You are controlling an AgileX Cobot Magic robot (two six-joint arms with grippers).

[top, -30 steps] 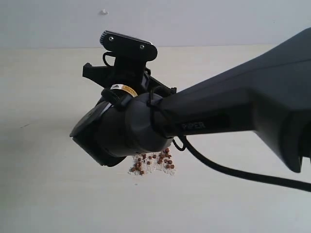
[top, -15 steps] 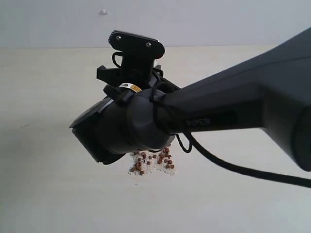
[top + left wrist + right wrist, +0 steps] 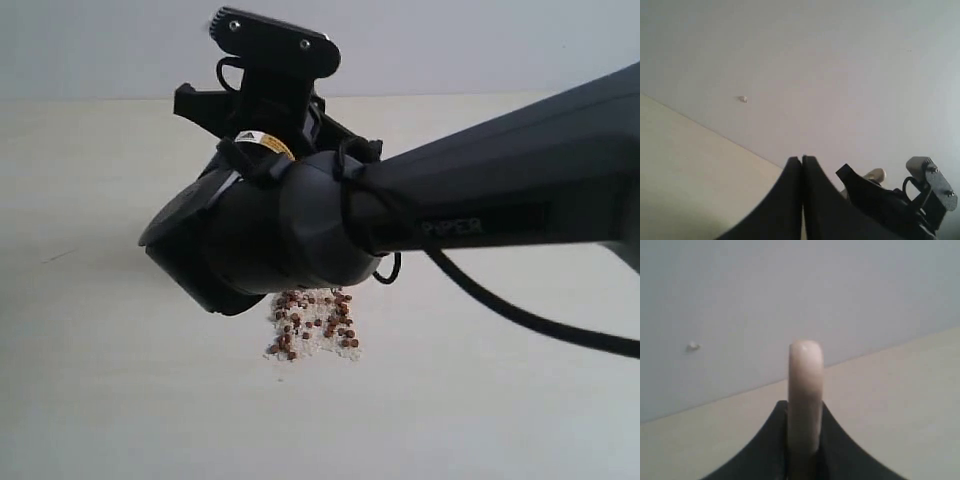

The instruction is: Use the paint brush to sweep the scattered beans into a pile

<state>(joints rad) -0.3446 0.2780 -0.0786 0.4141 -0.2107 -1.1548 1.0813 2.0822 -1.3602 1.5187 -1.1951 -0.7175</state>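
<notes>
Your beans (image 3: pixel 313 325) lie in one small patch on the pale table (image 3: pixel 100 400), reddish pellets mixed with off-white crumbs. They sit directly under the bulky wrist of the right arm (image 3: pixel 300 240), whose housing covers the patch's far edge. The paint brush (image 3: pixel 805 375) stands at that arm's tip. The right gripper (image 3: pixel 803 410) pinches its pale handle between two dark fingers, and the rounded end sticks out past them. The bristles are hidden in every view. Beside the right arm, the left gripper (image 3: pixel 801 165) has its fingers pressed flat together, aimed at the grey wall (image 3: pixel 840 60). The pale bit showing at that arm's wrist there is probably the brush's handle end.
</notes>
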